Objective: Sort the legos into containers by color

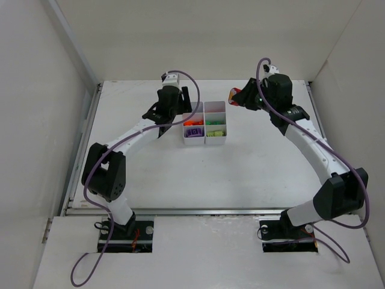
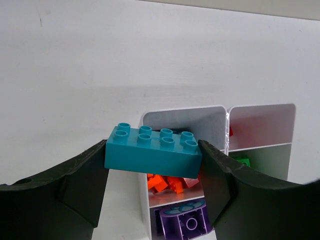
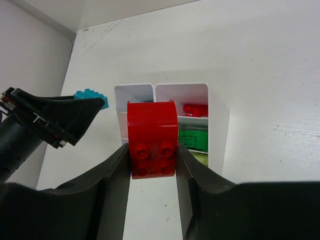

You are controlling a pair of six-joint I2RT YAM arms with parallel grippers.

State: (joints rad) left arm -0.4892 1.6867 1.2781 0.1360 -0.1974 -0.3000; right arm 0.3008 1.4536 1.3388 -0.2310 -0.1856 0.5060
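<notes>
The white six-compartment tray of containers (image 1: 216, 103) stands at mid-table. It holds orange legos (image 1: 192, 123), a purple piece (image 1: 192, 133), green ones (image 1: 213, 122) and lime ones (image 1: 215, 133). My left gripper (image 2: 153, 150) is shut on a teal brick (image 2: 152, 156), held above the tray's (image 2: 185, 114) far-left corner, beyond the orange legos (image 2: 170, 183) and the purple piece (image 2: 187, 222). My right gripper (image 3: 153, 152) is shut on a red rounded brick (image 3: 152, 131), hovering just off the tray's (image 3: 218, 131) far-right end. In the right wrist view a small red lego (image 3: 195, 109) lies in the far compartment.
White walls close in the table on the left, back and right. My left gripper (image 1: 190, 100) and right gripper (image 1: 236, 96) flank the tray's far end, close to each other. The left arm (image 3: 50, 122) shows in the right wrist view.
</notes>
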